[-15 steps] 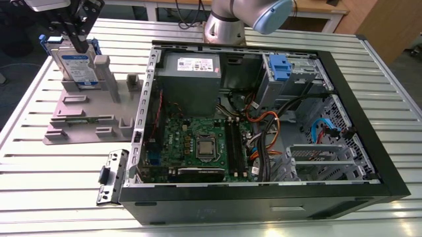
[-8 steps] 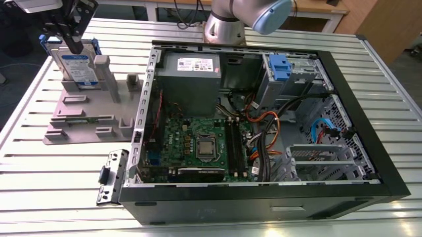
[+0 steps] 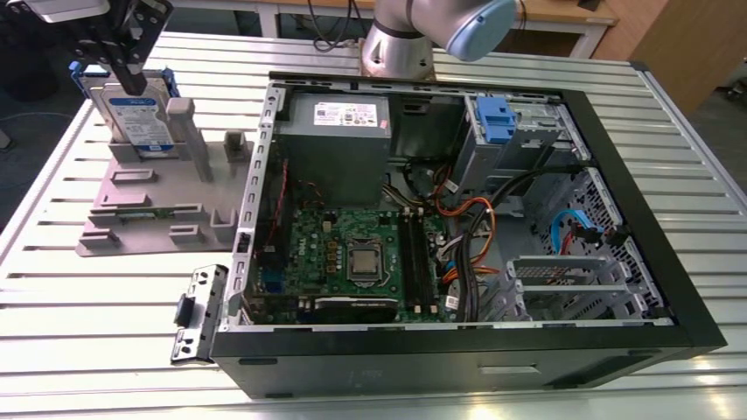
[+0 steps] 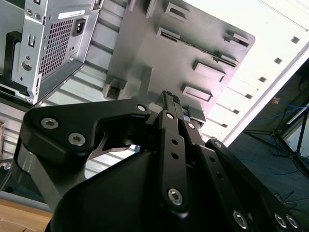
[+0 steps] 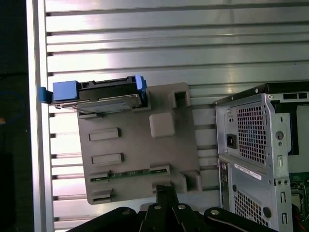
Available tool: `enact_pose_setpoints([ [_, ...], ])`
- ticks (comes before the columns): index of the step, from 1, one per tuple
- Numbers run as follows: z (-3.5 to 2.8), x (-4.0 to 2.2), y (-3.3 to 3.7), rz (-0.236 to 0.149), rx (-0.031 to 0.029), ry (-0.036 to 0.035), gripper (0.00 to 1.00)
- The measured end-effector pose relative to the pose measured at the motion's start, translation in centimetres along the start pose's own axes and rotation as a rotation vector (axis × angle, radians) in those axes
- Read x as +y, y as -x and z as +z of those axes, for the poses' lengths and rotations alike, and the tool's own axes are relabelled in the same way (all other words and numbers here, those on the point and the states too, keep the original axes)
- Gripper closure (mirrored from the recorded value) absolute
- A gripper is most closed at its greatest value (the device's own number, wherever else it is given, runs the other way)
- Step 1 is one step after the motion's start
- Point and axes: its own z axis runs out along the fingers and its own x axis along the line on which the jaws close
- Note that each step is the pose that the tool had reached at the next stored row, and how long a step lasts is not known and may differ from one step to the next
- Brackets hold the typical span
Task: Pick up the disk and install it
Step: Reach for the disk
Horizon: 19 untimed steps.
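The black metal gripper (image 4: 171,99) fills the foreground in both wrist views, its linked fingers converging to a narrow tip. The jaws stand closed, tips together, with nothing clamped between them. In the exterior view the gripper (image 3: 129,83) hangs at the exterior view's upper left, its tip lying over the top edge of the disk; whether it touches cannot be told.

The disk (image 3: 138,122), a flat rectangular silver metal hard drive with a white-and-blue label and a blue plastic bracket round its edges, stands upright on its edge in a slot at the far end of the grey plastic stand with upright posts (image 3: 152,206). In the first wrist view the disk (image 5: 104,94) shows edge-on along one side of the stand (image 5: 135,154), well apart from the gripper tip (image 5: 164,191).

The stand rests on the slatted silver metal table (image 3: 94,306), just beside the open black computer case (image 3: 467,350), on the exterior view's left of it. Inside the case lie a green motherboard (image 3: 350,254), a grey metal box with a white sticker (image 3: 338,131) and a blue plastic caddy (image 3: 496,118). The grey robot arm (image 3: 432,26) rises behind the case.
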Motion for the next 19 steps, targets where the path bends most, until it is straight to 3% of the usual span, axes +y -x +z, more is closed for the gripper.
enact_pose_setpoints([
  [19, 0.13, 0.04, -0.4, 0.0, -0.0001, 0.0, 0.9],
])
